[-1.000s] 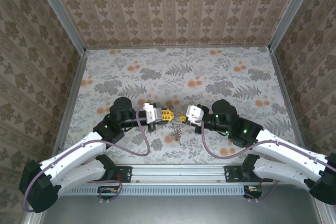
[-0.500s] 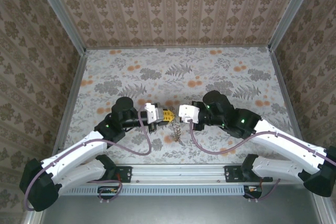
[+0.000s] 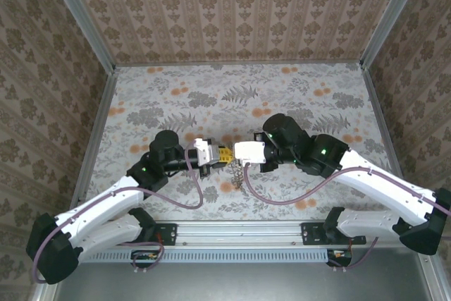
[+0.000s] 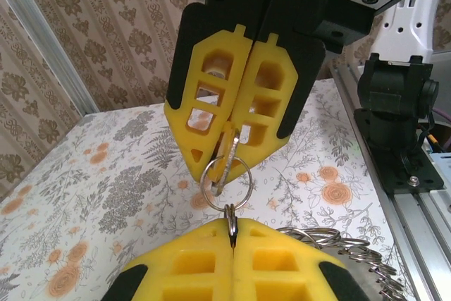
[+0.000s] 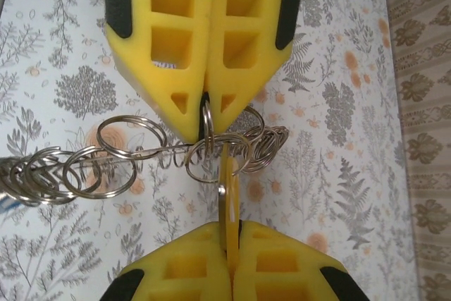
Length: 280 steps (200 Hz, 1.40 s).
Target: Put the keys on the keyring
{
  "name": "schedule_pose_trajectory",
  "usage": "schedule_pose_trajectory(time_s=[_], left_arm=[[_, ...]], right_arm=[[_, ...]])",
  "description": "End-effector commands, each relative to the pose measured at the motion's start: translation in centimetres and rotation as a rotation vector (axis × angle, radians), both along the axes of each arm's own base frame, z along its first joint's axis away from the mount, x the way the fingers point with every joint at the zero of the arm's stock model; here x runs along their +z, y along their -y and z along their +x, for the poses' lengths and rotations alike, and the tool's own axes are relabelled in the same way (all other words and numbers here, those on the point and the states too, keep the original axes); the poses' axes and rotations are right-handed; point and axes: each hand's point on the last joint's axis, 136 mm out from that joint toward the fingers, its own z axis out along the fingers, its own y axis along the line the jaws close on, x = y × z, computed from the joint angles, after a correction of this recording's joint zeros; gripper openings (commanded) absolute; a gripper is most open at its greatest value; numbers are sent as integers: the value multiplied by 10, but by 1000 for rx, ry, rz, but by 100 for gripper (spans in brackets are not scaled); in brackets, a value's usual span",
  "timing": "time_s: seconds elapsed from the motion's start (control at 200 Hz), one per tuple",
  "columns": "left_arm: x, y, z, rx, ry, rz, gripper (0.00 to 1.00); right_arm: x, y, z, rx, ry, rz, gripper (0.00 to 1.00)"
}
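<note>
My left gripper (image 3: pixel 224 154) is shut on one ring of the keyring (image 3: pixel 238 174), a chain of linked silvery rings that hangs from it toward the table. In the left wrist view its yellow fingers (image 4: pixel 232 234) pinch that ring edge-on, and a round ring (image 4: pixel 227 181) stands just above them. My right gripper (image 3: pixel 237 151) faces it tip to tip, shut on a brass-gold key (image 5: pixel 227 188) seen edge-on. The key's end pokes into the round ring (image 5: pixel 215 156) beside the left gripper (image 5: pixel 206 121). The rest of the chain (image 5: pixel 63 167) trails off toward the near edge.
The floral table cover (image 3: pixel 239 96) lies open behind the grippers, walled by patterned panels on three sides. A metal rail (image 3: pixel 239 230) with both arm bases runs along the near edge. A dark arm base (image 4: pixel 394 103) stands at the right in the left wrist view.
My right gripper has moved left with the key until its tip meets the left gripper's ring. The left arm has barely moved.
</note>
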Motion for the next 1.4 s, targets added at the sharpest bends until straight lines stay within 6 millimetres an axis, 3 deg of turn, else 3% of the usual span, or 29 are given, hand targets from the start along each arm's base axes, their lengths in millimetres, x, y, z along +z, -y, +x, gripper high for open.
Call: schedule_pose_trajectory(time_s=[0.0, 0.125, 0.26, 0.32, 0.43, 0.565, 0.815, 0.985, 1.065, 1.21, 1.28, 1.395], left_arm=[[-7, 0, 7, 28, 4, 27, 0], [-12, -1, 17, 84, -3, 43, 0], [-15, 1, 23, 102, -23, 38, 5], [-14, 3, 24, 98, -32, 31, 10], [-12, 4, 22, 71, -55, 38, 30], [-5, -11, 30, 126, -79, 34, 35], [4, -70, 62, 434, -141, 7, 50], [-27, -131, 100, 814, -331, 23, 74], [-41, -167, 115, 1012, -477, -8, 99], [-63, -207, 127, 1206, -757, -23, 100], [-74, -223, 132, 1298, -828, 10, 100], [-70, -233, 136, 1313, -842, 9, 100]], right_arm=[[16, 16, 10, -4, 108, -120, 0], [16, 29, 19, 0, 178, -297, 0], [33, 28, 34, 9, 306, -379, 0], [44, 23, 39, 23, 352, -381, 0], [61, 15, 46, 47, 426, -387, 0], [73, 12, 54, 92, 523, -424, 0], [84, 10, 72, 103, 592, -450, 0], [72, 12, 80, 136, 605, -508, 0], [64, 11, 82, 134, 579, -498, 0], [47, 0, 78, 97, 444, -454, 0], [25, -18, 78, 95, 367, -456, 0], [13, -49, 73, 70, 285, -390, 0]])
